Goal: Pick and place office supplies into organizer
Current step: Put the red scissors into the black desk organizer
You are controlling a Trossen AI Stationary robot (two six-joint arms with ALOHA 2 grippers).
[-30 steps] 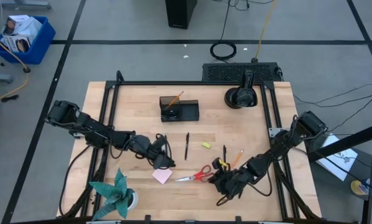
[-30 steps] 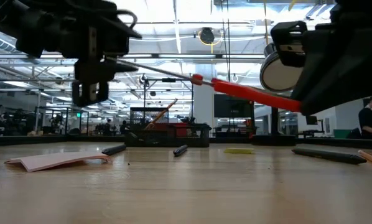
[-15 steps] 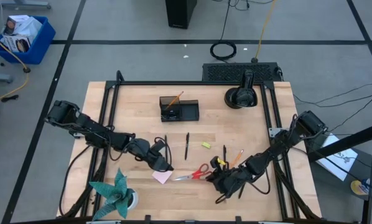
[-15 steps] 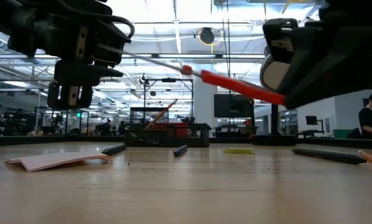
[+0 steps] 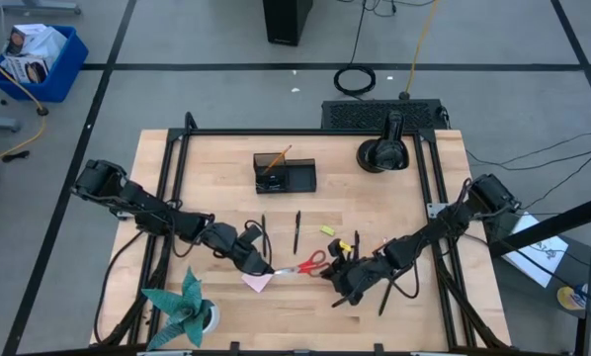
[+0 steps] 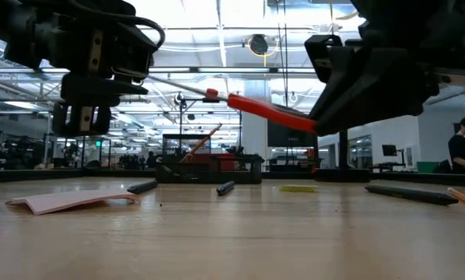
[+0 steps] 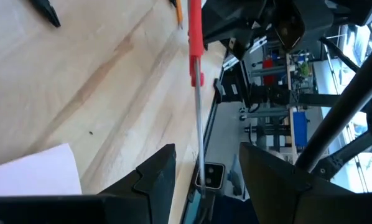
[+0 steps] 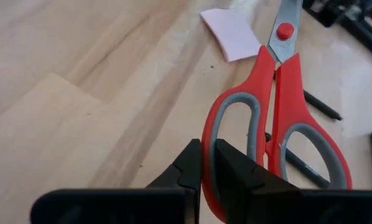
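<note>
Passing scissors (image 5: 313,263) across mid-air, it looks like: the right gripper (image 8: 203,163) has its fingers pinched on one red handle loop, blades aimed at the left gripper (image 7: 201,180), whose fingers stand spread either side of the blade tip. My read is a handover, so next the left fingers need to close on the blades before the right lets go. The organizer (image 5: 285,174) waits well apart at the table's far side. Whether blade and left fingers touch, I cannot tell.
</note>
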